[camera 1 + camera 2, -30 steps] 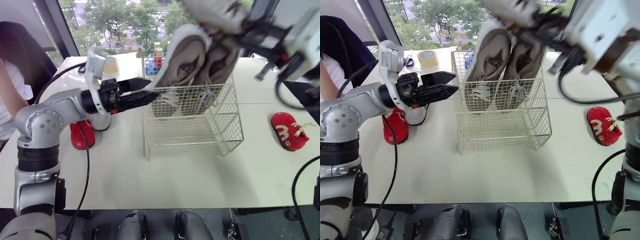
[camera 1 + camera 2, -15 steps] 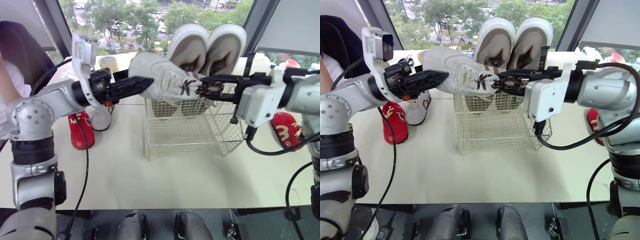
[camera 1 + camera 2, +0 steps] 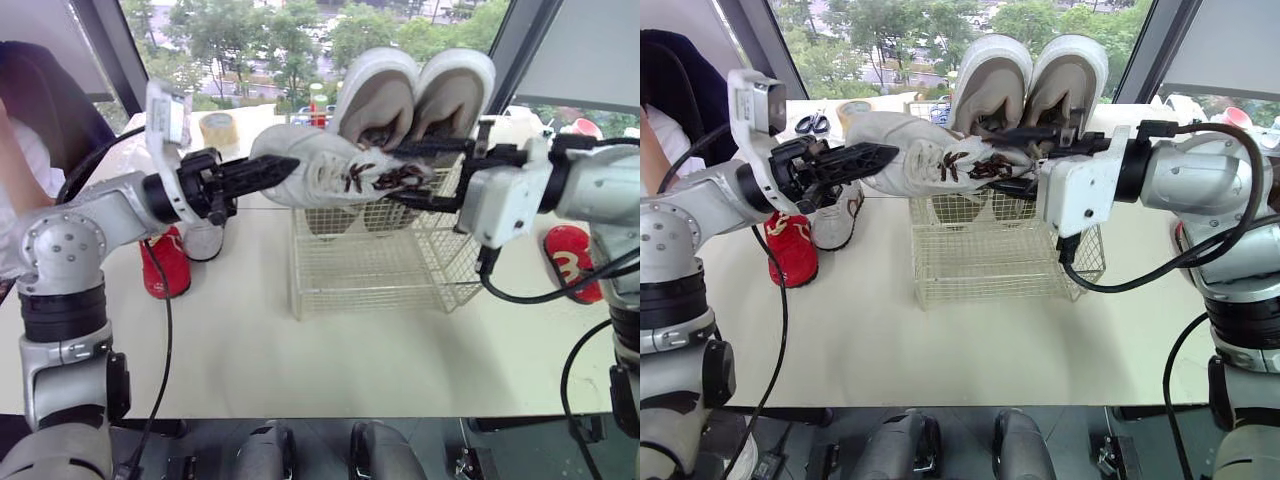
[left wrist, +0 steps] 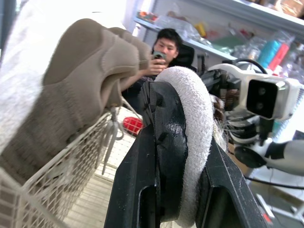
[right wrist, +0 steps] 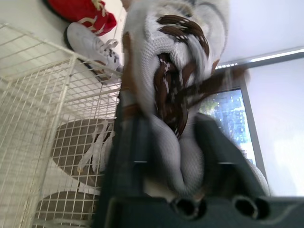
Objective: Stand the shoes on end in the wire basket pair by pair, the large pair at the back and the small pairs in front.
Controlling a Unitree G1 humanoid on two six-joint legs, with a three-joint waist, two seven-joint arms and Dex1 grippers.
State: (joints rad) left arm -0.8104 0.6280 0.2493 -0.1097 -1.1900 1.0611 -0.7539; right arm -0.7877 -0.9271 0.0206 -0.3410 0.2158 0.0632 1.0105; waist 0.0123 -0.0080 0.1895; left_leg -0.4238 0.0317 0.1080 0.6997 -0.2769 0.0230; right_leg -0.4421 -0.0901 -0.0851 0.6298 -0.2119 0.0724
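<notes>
Sneaker of white knit with brown laces [image 3: 330, 172], held sideways above white wire basket [image 3: 372, 282].
Left gripper [image 3: 285, 166] is closed on one end, right gripper [image 3: 392, 176] opening around the laced part; behind it, large beige pair of shoes [image 3: 415, 90] stands on end at basket's back.

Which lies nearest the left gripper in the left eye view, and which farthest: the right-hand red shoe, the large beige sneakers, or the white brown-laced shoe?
1. White brown-laced shoe: clamped in the left gripper, in the air by the wire basket.
2. Large beige sneakers: standing on end at the basket's back.
3. Red shoe: on the table at the far right.
</notes>
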